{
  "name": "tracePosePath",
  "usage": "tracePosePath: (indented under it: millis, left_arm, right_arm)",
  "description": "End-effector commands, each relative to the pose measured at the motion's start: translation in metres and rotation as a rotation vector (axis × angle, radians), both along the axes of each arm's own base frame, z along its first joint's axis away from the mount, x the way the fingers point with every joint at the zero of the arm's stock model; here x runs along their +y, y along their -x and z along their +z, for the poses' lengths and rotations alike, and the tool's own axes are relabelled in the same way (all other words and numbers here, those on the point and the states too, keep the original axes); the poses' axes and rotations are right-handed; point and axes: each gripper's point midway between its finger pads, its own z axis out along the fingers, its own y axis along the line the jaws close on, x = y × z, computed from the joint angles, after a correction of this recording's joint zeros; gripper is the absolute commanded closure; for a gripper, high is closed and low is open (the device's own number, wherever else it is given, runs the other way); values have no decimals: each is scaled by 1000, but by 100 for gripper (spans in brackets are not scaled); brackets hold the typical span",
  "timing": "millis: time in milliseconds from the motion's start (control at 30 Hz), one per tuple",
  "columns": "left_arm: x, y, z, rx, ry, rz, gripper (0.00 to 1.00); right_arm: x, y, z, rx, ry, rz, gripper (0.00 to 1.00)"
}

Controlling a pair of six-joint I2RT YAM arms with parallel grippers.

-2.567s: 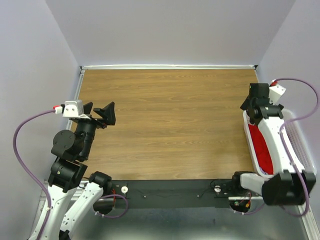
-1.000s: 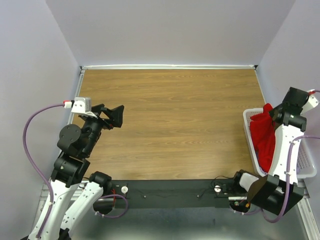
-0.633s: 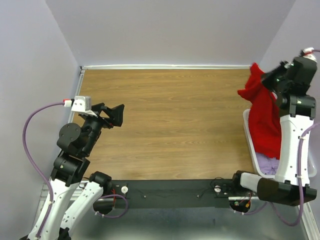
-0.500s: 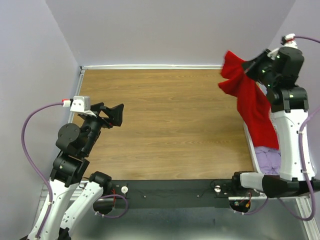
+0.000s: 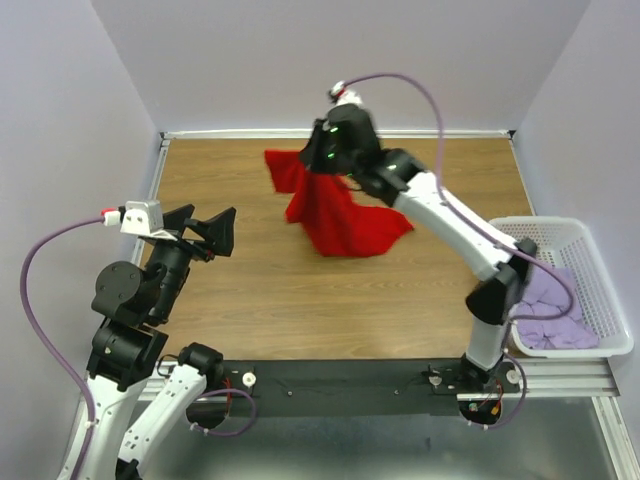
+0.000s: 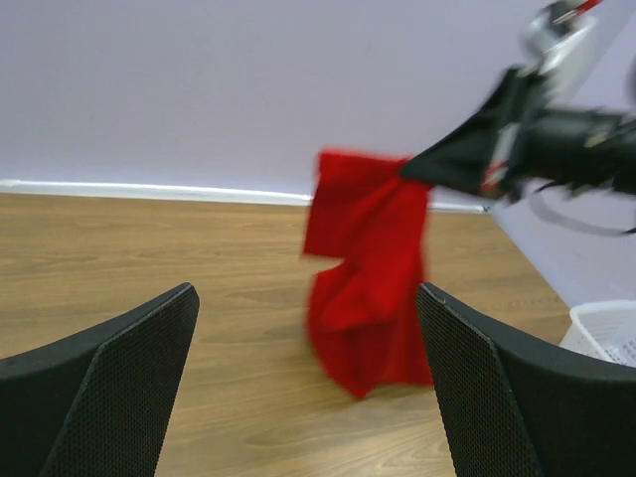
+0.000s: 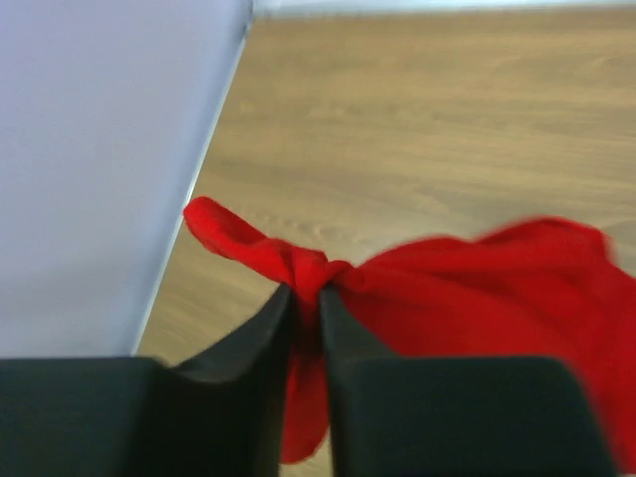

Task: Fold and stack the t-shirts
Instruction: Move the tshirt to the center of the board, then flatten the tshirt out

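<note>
One red t-shirt (image 5: 345, 225) hangs pinched by the right gripper (image 7: 306, 298) near the table (image 5: 420, 300) far edge; left gripper (image 5: 200, 224) wide open, empty.

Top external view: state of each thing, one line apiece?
red t-shirt: unfolded, bunched, dangling from the right end effector over the table's far side.
lilac t-shirts: crumpled in the basket, not folded.
basket: upright at the table's right edge.
left end effector: open, empty.
right end effector: shut on a pinch of the red t-shirt.
</note>
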Motion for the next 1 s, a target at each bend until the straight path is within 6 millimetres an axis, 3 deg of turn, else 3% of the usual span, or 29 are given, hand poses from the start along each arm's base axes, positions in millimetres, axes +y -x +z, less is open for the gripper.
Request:
tracePosePath:
  millis: [0, 67, 100, 133, 200, 233, 300, 333, 367, 467, 600, 767, 833, 967]
  left_arm:
    - [9, 12, 7, -19, -4, 23, 2]
    - [10, 17, 6, -18, -7, 19, 2]
    - [10, 17, 4, -11, -10, 19, 2]
    - [11, 20, 3, -9, -13, 15, 2]
    - [11, 21, -2, 0, -19, 15, 2]
    - [10, 22, -9, 13, -23, 7, 2]
    - [8, 23, -14, 21, -23, -5, 2]
    - [7, 21, -19, 38, -8, -7, 2]
    - [6, 20, -20, 41, -2, -10, 2]
    - [-5, 10, -30, 89, 27, -40, 2]
    - [-22, -20, -62, 229, 75, -46, 2]
    - [-32, -51, -119, 440, 155, 23, 2]
    - [-29, -58, -145, 513, 190, 81, 2]
    - [-30, -74, -175, 566, 241, 136, 2]
  right_arm:
    - [60, 4, -50, 57, 32, 70, 61]
    - [67, 13, -86, 129, 64, 94, 46]
    - [66, 14, -81, 123, 56, 93, 42]
    - [57, 16, -100, 145, 100, 75, 36]
    - [39, 17, -117, 143, 169, 35, 32]
    - [13, 15, -131, 137, 242, -23, 30]
    - [-16, 10, -142, 142, 291, -74, 30]
    - [-48, 5, -159, 174, 332, -116, 30]
    - [-51, 11, -165, 183, 347, -98, 30]
    - [-107, -8, -197, 250, 417, -133, 30]
    - [-142, -33, -224, 275, 488, -129, 31]
    - [-154, -79, -244, 253, 547, -76, 35]
    - [-152, -90, -256, 254, 565, -55, 35]
    - [-135, -107, -279, 263, 570, 24, 35]
